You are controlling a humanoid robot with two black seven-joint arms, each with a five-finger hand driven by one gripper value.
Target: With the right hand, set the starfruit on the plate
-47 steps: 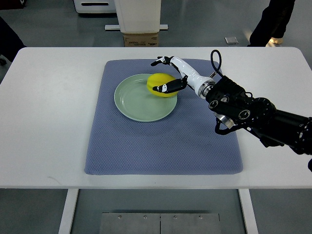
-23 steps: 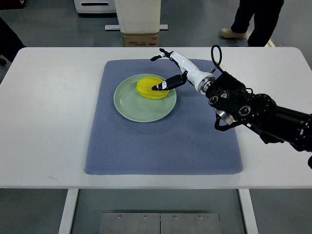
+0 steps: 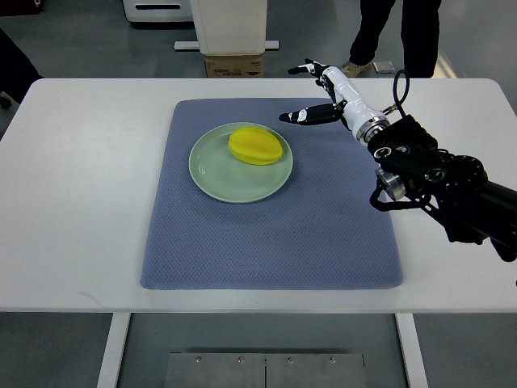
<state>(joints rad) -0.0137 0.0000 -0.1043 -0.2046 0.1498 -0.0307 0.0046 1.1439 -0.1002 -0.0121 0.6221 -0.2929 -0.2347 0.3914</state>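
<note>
Starfruit (image 3: pixel 255 146) lying on pale green plate (image 3: pixel 212 173), in upper right part of the dish, resting flat and free of any grip. Plate sitting on blue-grey textured mat (image 3: pixel 266 242), upper centre of mat, mat spread over white table (image 3: pixel 73 186). Right hand (image 3: pixel 323 95) now clear of the fruit: half a second earlier black-tipped thumb lay against the starfruit at the plate's right rim; one second earlier fingers wrapped the fruit above that rim. At present, hand raised and drawn back toward upper right, hovering over mat's far right corner, well apart from plate. Fingers (image 3: pixel 300 116) spread wide, holding nothing; one dark-tipped digit pointing left toward plate, another white digit reaching up past mat's far edge. Black forearm (image 3: pixel 436 182) entering from right edge, crossing mat's right border, shifted right and up compared with previous pictures. Starfruit position roughly unchanged since half a second ago, sitting slightly lower and more settled on the dish than when held. Left arm absent from view. Person's legs (image 3: pixel 396 32) standing beyond table's far side, moved left since earlier pictures. Cardboard box (image 3: pixel 233 66) and white stand (image 3: pixel 230 24) behind table, unchanged.
</note>
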